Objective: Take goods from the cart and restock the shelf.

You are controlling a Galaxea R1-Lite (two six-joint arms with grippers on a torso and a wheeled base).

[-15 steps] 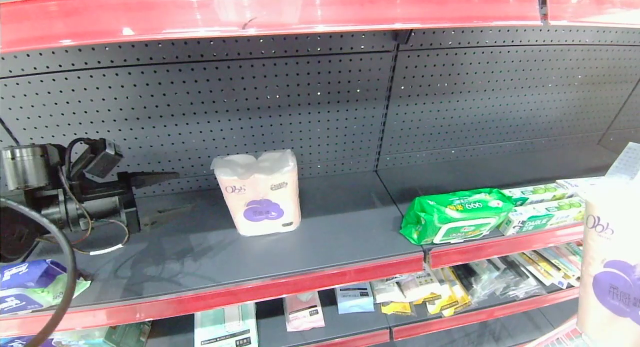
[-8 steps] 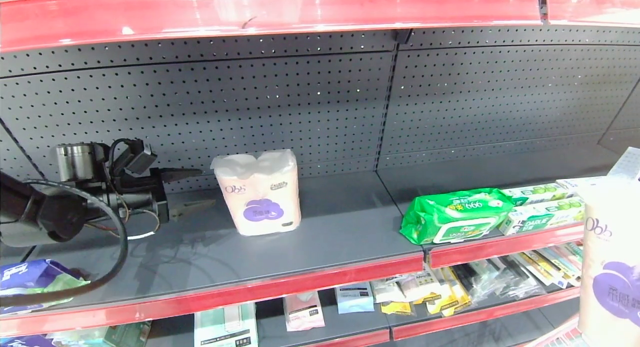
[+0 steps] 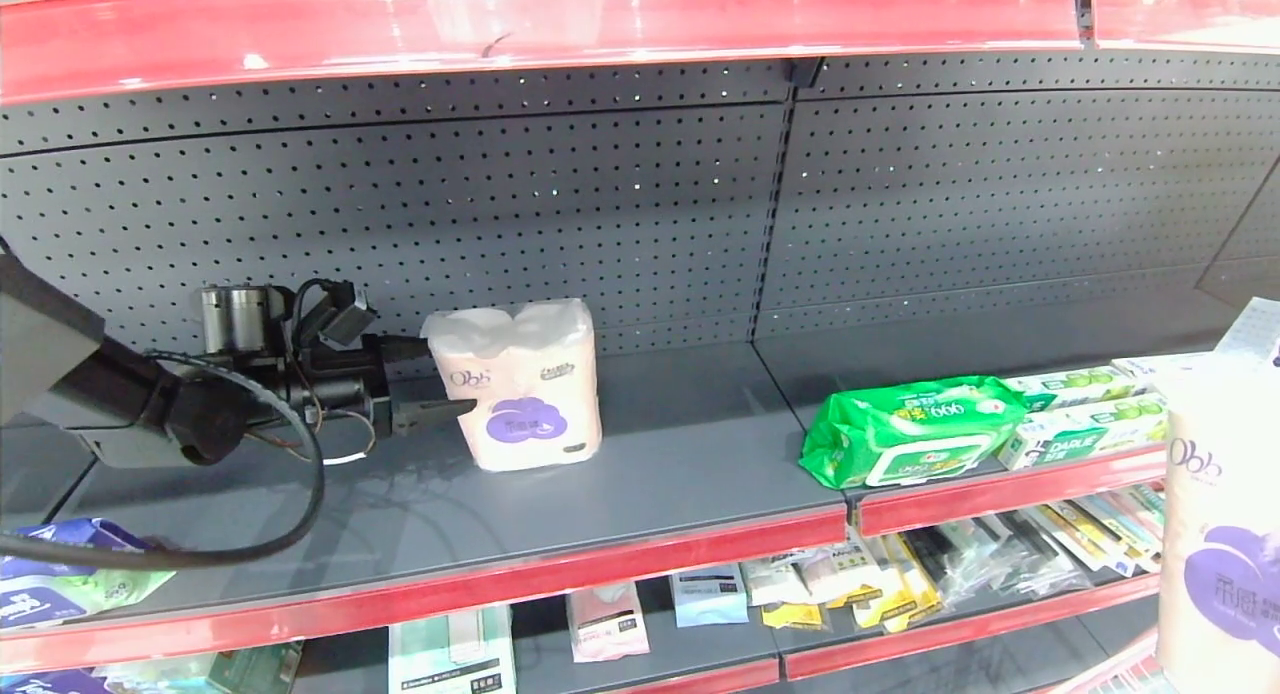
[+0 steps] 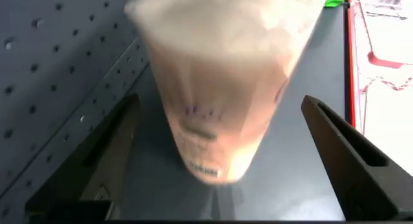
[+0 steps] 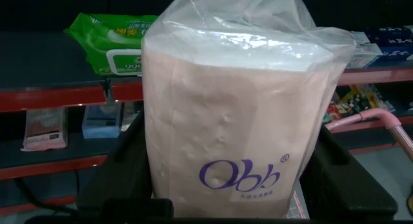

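restocking partly done: one tissue pack [image 3: 520, 384] stands on the shelf [image 3: 650, 474], another not yet placed.
left hand [image 3: 432, 379] spread wide around the shelved pack's end; right hand [image 5: 235, 185] grips a second tissue pack [image 5: 239, 114], low right before the shelf.

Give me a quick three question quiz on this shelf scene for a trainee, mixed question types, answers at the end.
1. Fill in: the green wipes pack lies on the robot's ____ of the shelf tissue pack.
2. The right gripper holds: A) the green wipes pack B) a second tissue pack C) nothing.
3. True or false: the left gripper has its jaws shut on the shelf tissue pack.
Key: 1 right; 2 B; 3 false, jaws open.
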